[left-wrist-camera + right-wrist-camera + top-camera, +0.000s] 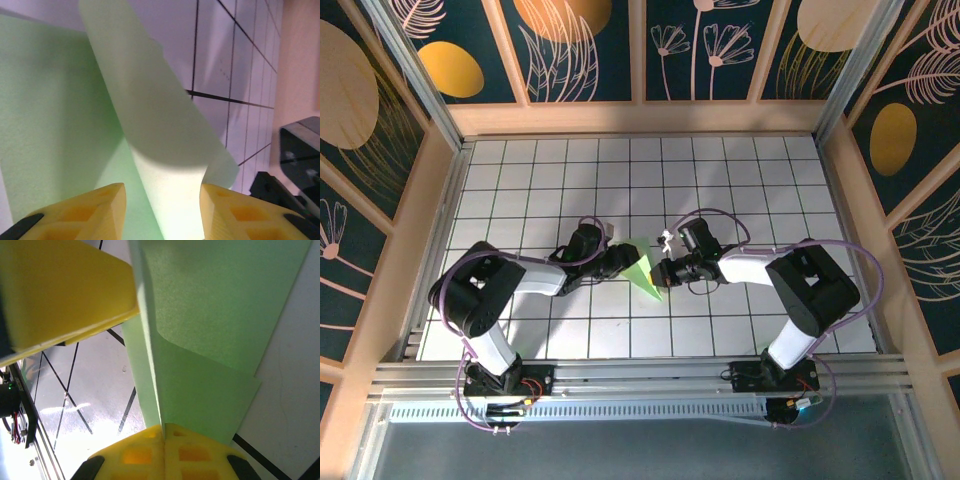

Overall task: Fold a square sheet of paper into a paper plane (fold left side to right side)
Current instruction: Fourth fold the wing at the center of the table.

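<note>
Paper (pixel 645 272) is light, floppy, tears easily, so you grab folded edges. Right claw (pixel 164 432) is clenched on its crease; left claw (pixel 161 190) gapes around a curled flap.

A pale green paper (pixel 645 272), folded into a pointed wedge, sits at the middle of the white grid-tiled table (pixel 740 180), tip toward the near edge. The black left gripper (pixel 628 257) meets its left side and the black right gripper (pixel 663 272) its right.
</note>
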